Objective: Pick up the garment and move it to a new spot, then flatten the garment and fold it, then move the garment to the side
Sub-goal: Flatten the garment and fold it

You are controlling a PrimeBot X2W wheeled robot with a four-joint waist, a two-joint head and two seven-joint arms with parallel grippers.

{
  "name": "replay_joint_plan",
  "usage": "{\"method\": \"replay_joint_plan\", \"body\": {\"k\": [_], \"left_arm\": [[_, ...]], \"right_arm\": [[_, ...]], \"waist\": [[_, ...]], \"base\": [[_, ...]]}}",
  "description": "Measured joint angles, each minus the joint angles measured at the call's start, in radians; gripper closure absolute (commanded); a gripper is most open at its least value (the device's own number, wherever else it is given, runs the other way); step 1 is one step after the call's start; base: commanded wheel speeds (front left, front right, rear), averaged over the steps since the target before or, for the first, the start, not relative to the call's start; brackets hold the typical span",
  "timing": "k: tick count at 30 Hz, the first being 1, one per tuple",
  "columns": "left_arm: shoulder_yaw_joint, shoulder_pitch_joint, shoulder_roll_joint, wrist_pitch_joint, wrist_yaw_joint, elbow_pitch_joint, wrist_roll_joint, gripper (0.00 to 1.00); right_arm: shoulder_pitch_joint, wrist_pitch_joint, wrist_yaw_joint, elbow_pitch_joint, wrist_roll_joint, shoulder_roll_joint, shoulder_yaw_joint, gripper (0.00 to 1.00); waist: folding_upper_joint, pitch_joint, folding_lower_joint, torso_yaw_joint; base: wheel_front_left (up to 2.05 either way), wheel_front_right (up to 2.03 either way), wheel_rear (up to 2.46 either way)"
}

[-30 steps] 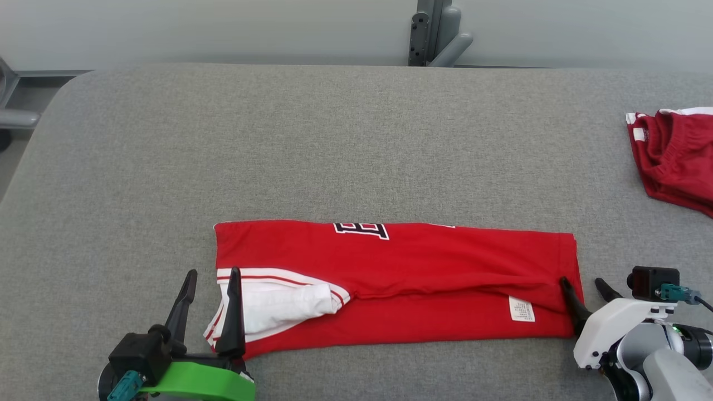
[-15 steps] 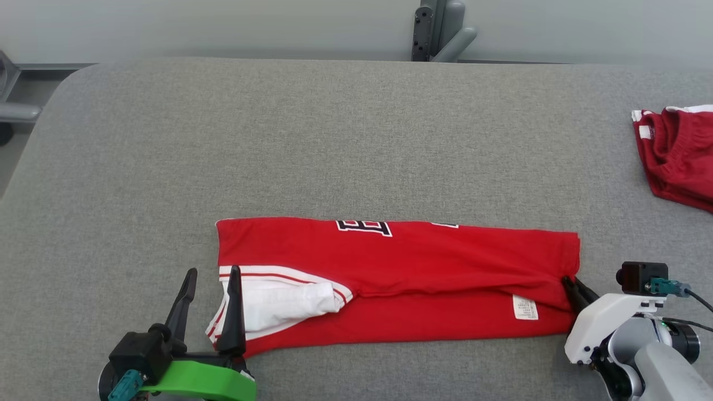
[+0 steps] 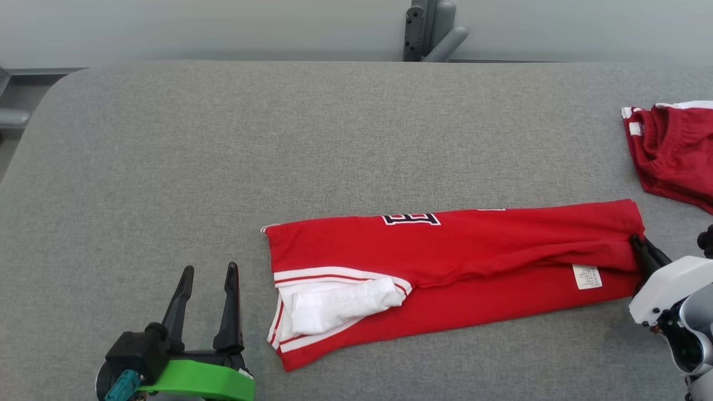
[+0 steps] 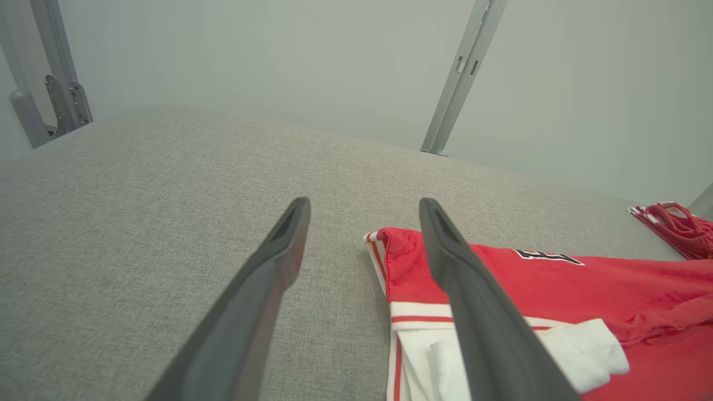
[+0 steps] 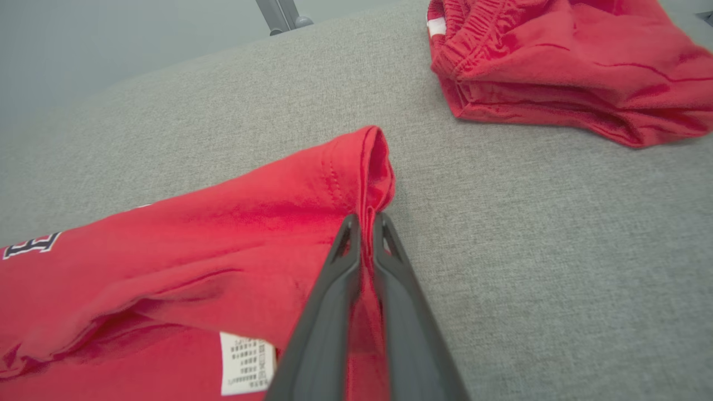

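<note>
The garment (image 3: 468, 256) is a red shirt with white sleeves, folded into a long strip across the grey table, slanting up to the right. My right gripper (image 3: 638, 245) is shut on its right-hand hem; in the right wrist view the two fingers pinch the red hem (image 5: 365, 223). My left gripper (image 3: 207, 275) stands open at the lower left, a short way left of the shirt's white-sleeved end (image 3: 334, 303). In the left wrist view the garment (image 4: 557, 289) lies beside and partly behind the right finger, with nothing between the fingers.
A second red garment (image 3: 674, 156) with an elastic waistband lies bunched at the table's right edge, close beyond the held hem, and also shows in the right wrist view (image 5: 557, 67). A grey metal post (image 3: 429, 30) stands behind the padded table (image 3: 223, 139).
My right gripper closed on the shirt's right hem and dragged the whole garment to the right, away from my left gripper, which stayed where it was. The strip now slants slightly.
</note>
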Motion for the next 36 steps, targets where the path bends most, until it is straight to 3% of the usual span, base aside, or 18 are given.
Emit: {"method": "replay_joint_plan", "body": {"k": [5,10,24,31,36], "left_arm": [[0.0,0.0,-0.003,0.0,-0.001,0.002,0.003,0.0],[0.0,0.0,-0.006,0.0,-0.002,0.006,0.006,0.0],[0.008,-0.002,-0.009,0.0,-0.013,0.014,0.012,0.0],[0.007,-0.004,-0.012,0.0,-0.019,0.02,0.013,0.0],[0.004,-0.005,-0.015,0.0,-0.026,0.028,0.014,0.0]], "right_arm": [[0.017,0.047,0.0,-0.07,0.011,-0.016,-0.026,1.0],[0.046,0.087,-0.001,-0.193,0.057,0.018,-0.011,1.0],[0.14,0.165,-0.001,-0.561,0.172,0.094,0.183,1.0],[0.152,0.185,-0.001,-0.614,0.252,0.163,0.347,1.0],[0.105,0.139,-0.001,-0.537,0.267,0.231,0.465,1.0]], "waist": [[0.0,0.004,0.0,-0.015],[0.0,0.005,0.0,-0.025],[0.0,-0.004,0.0,-0.006],[0.0,-0.008,0.0,0.025],[0.0,-0.012,0.0,0.062]], "base": [[0.0,0.0,0.0],[0.0,0.0,0.0],[0.0,0.0,0.0],[0.0,0.0,0.0],[0.0,0.0,0.0]]}}
